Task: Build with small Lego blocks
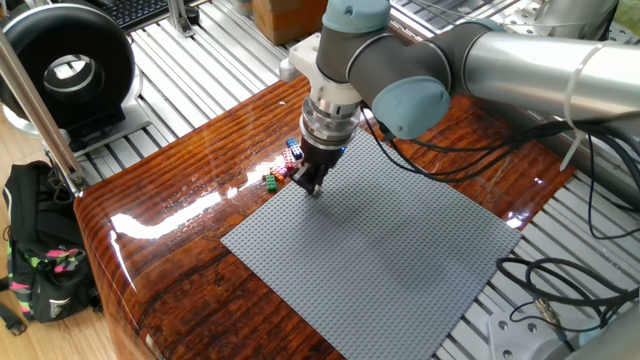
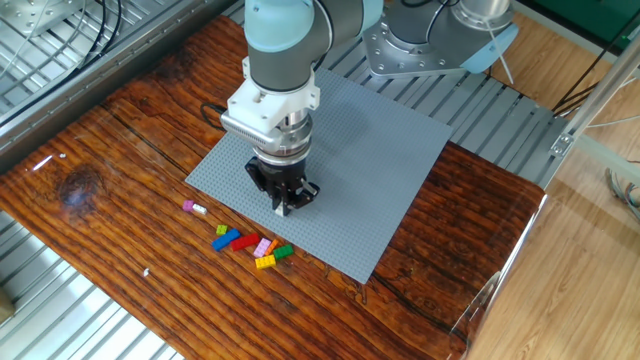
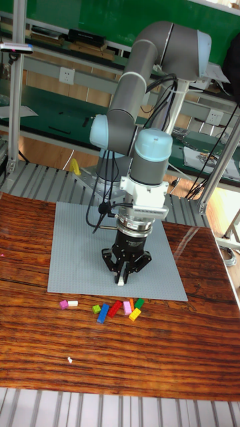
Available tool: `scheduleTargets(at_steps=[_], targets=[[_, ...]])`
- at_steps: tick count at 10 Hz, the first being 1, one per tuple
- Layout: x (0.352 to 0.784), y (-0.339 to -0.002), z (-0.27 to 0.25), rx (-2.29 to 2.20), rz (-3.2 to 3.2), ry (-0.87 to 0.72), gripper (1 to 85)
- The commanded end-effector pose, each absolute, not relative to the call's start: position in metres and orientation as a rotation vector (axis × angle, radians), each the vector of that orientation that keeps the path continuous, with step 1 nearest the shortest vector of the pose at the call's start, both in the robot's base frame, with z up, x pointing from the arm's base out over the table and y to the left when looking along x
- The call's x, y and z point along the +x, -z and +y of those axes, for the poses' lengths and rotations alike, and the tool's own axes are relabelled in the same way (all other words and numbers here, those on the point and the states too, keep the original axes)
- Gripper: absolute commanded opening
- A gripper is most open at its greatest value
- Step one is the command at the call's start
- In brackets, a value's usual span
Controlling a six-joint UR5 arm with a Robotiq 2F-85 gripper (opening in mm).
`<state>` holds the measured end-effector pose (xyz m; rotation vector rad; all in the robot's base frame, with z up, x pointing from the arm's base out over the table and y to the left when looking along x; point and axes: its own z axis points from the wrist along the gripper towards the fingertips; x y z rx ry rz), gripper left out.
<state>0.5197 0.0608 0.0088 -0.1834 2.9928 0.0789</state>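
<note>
The light is bright and even, coming from above. Strong white glare lies on the glossy wooden table (image 1: 190, 205). Shadows are soft; all views look sharp.

Glossy wooden table (image 2: 120, 190) on slatted metal bench (image 1: 200, 70); green wall (image 3: 100, 20); black backpack (image 1: 40, 250) on floor
</note>
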Motion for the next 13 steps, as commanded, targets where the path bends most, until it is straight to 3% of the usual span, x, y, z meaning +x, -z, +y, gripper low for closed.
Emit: scheduleTargets(at_steps=[1, 13], targets=[[0.5215, -0.0120, 0.0644, -0.125, 2.983, -0.104, 1.7], [0.5170, -0.0072, 0.0635, -0.118, 2.997, -0.085, 1.7]])
